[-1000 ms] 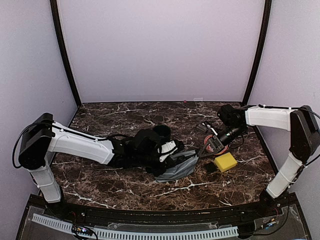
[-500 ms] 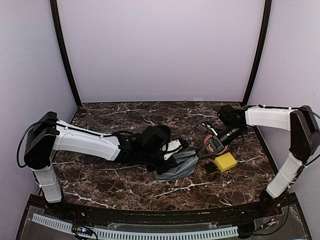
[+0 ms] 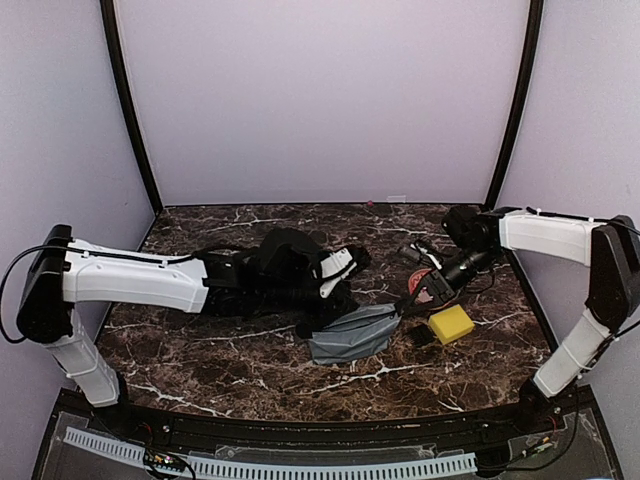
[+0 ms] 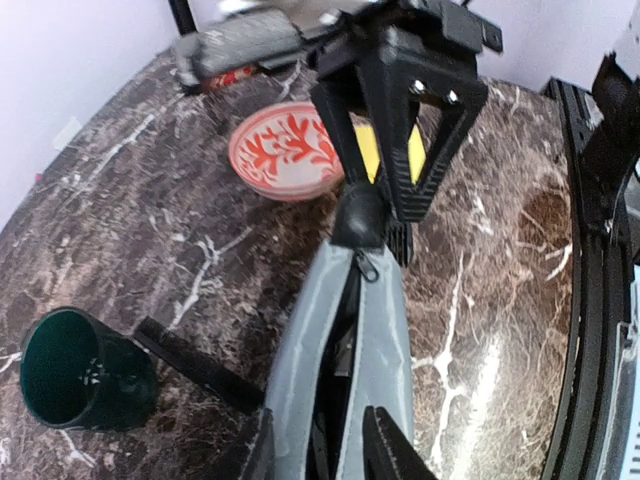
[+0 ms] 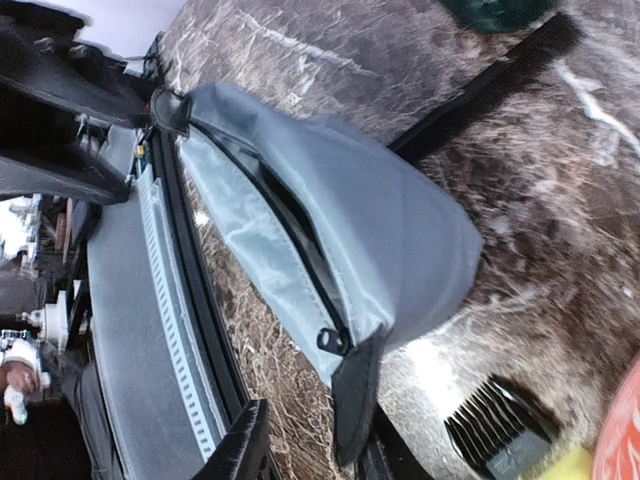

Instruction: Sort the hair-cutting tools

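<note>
Lighting is even and diffuse: pale walls (image 3: 320, 100) read bright, the dark marble worktop (image 3: 200, 360) dim, shadows soft. The left wrist view bends at its edges and blurs along the top. The right wrist view smears at right, with white glare beside the grey pouch (image 5: 400, 230).

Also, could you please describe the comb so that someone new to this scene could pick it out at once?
On the dark marble table, find the grey zip pouch near the middle, then the dark green cup beside it. The comb lies flat between them, one end reaching the pouch; it is the only long, narrow, all-black strip there.
</note>
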`<move>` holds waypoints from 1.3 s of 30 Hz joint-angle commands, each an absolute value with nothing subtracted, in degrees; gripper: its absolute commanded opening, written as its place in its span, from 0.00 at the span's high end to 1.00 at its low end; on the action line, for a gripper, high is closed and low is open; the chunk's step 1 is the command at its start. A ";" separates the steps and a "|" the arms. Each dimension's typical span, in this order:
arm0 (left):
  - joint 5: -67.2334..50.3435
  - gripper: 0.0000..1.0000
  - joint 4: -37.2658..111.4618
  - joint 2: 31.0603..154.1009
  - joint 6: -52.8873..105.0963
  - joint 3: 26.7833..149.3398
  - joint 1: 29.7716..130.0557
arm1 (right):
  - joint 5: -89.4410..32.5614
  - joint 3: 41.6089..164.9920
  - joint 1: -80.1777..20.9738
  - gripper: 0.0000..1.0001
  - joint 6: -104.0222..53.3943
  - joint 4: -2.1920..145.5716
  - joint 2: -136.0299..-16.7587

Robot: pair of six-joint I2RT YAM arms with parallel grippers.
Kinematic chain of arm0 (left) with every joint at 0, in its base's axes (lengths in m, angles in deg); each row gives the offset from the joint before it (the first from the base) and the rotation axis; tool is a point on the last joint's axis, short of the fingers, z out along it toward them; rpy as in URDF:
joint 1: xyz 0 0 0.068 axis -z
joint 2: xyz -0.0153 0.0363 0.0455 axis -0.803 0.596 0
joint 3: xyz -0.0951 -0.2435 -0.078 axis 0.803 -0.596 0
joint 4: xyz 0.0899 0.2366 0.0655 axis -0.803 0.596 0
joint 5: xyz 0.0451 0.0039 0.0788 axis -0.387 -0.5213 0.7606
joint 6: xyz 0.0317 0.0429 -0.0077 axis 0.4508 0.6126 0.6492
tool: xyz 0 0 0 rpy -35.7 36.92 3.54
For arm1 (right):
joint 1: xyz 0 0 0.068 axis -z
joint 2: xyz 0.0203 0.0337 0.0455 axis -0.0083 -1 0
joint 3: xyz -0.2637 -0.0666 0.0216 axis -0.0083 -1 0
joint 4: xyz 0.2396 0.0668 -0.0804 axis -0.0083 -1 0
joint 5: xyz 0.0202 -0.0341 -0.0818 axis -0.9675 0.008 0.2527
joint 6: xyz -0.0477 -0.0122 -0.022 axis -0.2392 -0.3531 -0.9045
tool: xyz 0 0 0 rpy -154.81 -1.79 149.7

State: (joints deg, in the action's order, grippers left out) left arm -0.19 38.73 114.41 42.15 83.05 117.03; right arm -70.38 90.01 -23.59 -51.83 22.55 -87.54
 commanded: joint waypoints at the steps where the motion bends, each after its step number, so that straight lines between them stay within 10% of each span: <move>1: 7.74 0.66 36.40 106.56 41.16 83.09 117.31 | -64.63 92.68 -21.66 0.63 -55.80 19.70 -82.25; 9: 19.41 0.15 33.03 98.46 41.39 78.58 115.18 | -50.97 90.83 -21.57 0.46 -70.45 16.96 -77.07; 19: 2.68 0.14 32.09 94.60 35.95 71.89 103.03 | -29.82 86.33 -31.73 0.38 -93.33 18.29 -73.58; 39: 4.79 0.15 26.45 87.99 30.04 61.63 101.93 | -21.56 83.84 -40.20 0.24 -95.71 28.30 -89.06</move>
